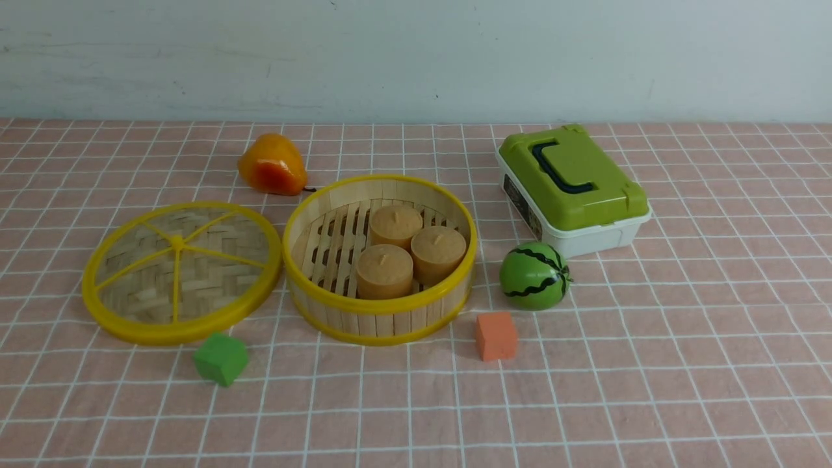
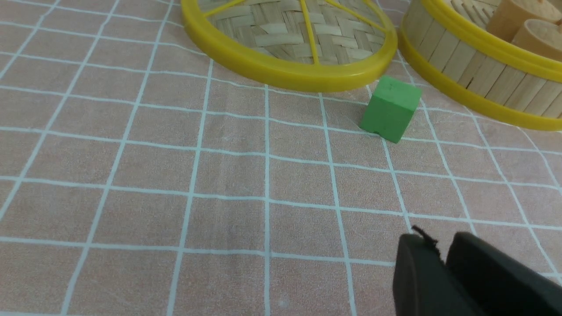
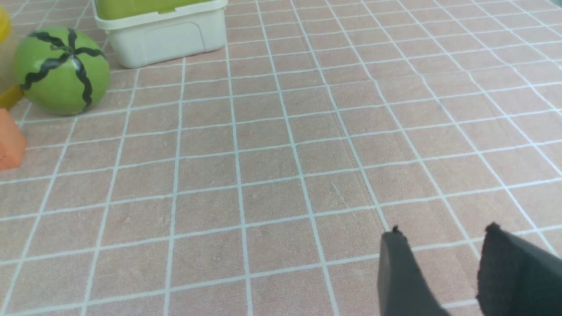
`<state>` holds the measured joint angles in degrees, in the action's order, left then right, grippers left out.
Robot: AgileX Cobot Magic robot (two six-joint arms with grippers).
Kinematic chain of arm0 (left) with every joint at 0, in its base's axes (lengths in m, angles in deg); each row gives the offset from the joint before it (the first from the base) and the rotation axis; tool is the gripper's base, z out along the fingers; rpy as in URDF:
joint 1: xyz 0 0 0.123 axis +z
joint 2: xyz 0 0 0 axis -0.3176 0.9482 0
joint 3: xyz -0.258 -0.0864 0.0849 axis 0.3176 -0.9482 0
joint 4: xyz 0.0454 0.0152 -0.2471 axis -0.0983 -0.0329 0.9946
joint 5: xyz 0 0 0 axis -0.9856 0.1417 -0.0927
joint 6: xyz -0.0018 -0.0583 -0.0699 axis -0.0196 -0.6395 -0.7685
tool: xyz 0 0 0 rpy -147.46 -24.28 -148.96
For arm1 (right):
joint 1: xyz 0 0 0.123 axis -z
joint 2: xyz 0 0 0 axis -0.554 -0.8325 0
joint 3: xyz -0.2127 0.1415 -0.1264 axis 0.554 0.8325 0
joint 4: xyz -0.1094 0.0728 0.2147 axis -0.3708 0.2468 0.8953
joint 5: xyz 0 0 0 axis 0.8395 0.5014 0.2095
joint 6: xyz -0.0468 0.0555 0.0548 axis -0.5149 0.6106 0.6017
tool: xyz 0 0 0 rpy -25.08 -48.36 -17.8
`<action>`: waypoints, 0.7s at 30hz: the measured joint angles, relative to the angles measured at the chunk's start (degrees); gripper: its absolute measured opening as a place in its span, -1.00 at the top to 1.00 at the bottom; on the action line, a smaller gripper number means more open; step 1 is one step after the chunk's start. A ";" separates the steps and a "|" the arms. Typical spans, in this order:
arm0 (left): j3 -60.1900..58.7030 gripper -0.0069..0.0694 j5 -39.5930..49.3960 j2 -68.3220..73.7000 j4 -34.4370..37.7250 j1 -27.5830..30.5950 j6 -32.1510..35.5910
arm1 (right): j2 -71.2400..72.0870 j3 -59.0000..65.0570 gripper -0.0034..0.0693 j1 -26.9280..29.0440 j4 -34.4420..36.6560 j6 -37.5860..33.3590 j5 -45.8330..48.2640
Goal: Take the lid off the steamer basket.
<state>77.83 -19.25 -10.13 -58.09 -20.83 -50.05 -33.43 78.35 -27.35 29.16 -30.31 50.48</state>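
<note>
The lid (image 1: 182,272) is lying flat on the tabletop (image 1: 585,390), at nine o'clock of the steamer basket (image 1: 380,311), rims nearly touching. The left pincer (image 2: 443,259) is nearly together, empty; the right pincer (image 3: 443,259) is apart, empty. Withdrawal clear of the green cube (image 2: 390,109) is being advised.

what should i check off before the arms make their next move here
1. Lid off the steamer basket: ok, it lies flat on the cloth beside it.
2. Basket open, three brown cylinders inside: ok.
3. Left gripper empty: ok, nothing between its fingers, only a narrow gap.
4. Right gripper empty and open: ok.
5. Green cube clear of the lid: cannot tell, it sits very close to the rim.
6. Arms clear of the front view: ok.
</note>
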 joint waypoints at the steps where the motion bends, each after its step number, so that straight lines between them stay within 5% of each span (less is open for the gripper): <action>1: 0.00 0.56 0.00 0.00 0.00 0.00 0.00 | 0.00 0.00 0.24 0.00 0.00 0.00 0.00; 21: 0.00 0.52 0.00 0.00 0.00 0.00 -0.02 | 0.00 0.00 0.24 0.00 0.00 0.00 0.00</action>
<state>77.83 -19.25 -10.13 -58.09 -20.83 -50.06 -33.43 78.35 -27.35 29.16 -30.31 50.48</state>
